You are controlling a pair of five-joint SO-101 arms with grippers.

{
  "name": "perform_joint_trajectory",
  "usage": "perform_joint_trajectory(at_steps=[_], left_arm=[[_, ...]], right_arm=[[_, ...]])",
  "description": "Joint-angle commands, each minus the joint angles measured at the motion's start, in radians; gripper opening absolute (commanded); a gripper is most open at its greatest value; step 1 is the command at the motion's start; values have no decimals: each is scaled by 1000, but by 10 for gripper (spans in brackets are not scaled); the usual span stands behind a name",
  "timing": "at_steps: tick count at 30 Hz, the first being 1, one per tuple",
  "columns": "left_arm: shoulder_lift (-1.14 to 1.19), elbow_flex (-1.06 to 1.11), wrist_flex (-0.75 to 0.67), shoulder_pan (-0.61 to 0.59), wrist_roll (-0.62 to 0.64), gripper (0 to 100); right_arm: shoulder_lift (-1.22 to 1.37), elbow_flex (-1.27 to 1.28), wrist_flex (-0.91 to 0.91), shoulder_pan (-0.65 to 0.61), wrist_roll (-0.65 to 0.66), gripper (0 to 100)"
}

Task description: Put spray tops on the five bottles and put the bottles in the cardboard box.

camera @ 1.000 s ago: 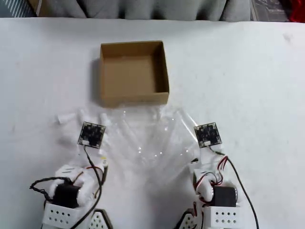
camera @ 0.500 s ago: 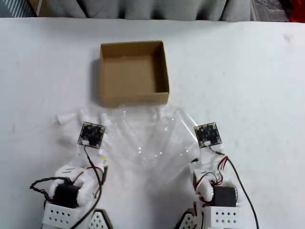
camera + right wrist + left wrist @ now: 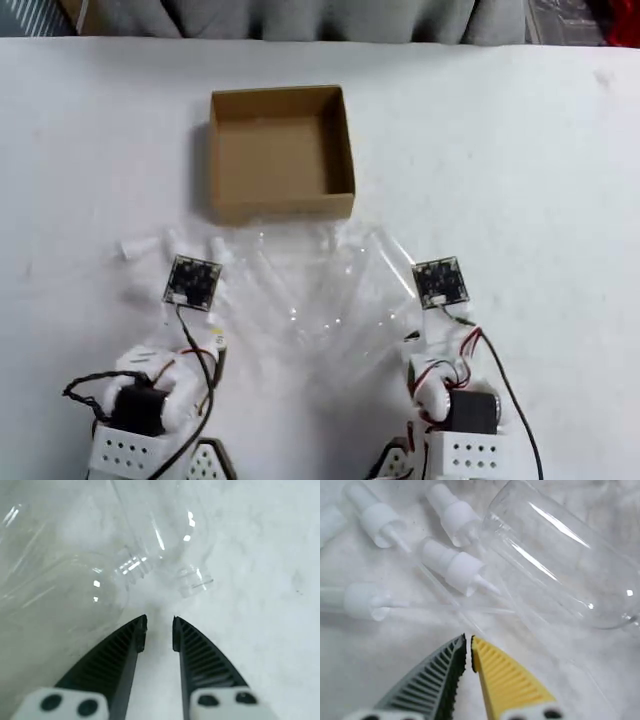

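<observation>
The left pincer (image 3: 468, 645), one grey finger and one yellow, is clenched tip to tip on nothing, low over the white desk (image 3: 380, 650). Just past its tips a spray top (image 3: 456, 569) lies on its side. Three more lie around it (image 3: 452, 514) (image 3: 376, 519) (image 3: 361, 602), and another (image 3: 327, 522) is cut off at the frame edge. Their thin clear tubes are hard to trace against the desk. Right of the tops lies a clear bottle (image 3: 560, 565) on its side, one end out of frame.

The right pincer (image 3: 159, 625), with two black fingers, is released, a narrow gap between the tips and nothing in it. Just ahead is the open neck (image 3: 195, 582) of a lying bottle (image 3: 150, 525) with no top on it. A second bottle (image 3: 55, 605) lies beside it; whether the two touch I cannot tell.

From above, the bottles (image 3: 310, 290) fan out between the left arm (image 3: 150, 395) and the right arm (image 3: 452, 395). Their outlines melt into the desk, so they cannot be counted. A small circuit board on each wrist (image 3: 192, 281) (image 3: 438, 282) covers the pincer beneath it. The spray tops (image 3: 140, 247) are faint white shapes at the left. The cardboard box (image 3: 282, 150) stands just beyond the bottles, open side up.
</observation>
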Motion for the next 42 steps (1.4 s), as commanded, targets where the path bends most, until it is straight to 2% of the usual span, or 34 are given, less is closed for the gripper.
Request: perform_joint_trajectory(at_steps=[1,3,10,16,22,27,29,33,39,42], left_arm=[[-12,-3,3,-2,-3,20],[-12,-3,3,-2,-3,20],[-12,-3,3,-2,-3,20],[-12,-3,3,-2,-3,20],[-12,-3,3,-2,-3,20],[-12,-3,3,-2,-3,20],[-12,-3,3,-2,-3,20],[-12,-3,3,-2,-3,20],[-12,-3,3,-2,-3,20],[-12,-3,3,-2,-3,20]], right_arm=[[-13,-17,-68,108,130,57],[-13,-21,-116,159,195,57],[-10,-166,-157,219,195,57],[-7,-265,-157,90,203,139],[-5,-305,-159,-67,203,146],[18,-308,-162,-124,206,189],[73,-310,-194,-136,203,217],[266,-338,-297,-137,207,209],[624,-502,-371,-143,209,218],[812,-592,-377,-173,206,272]])
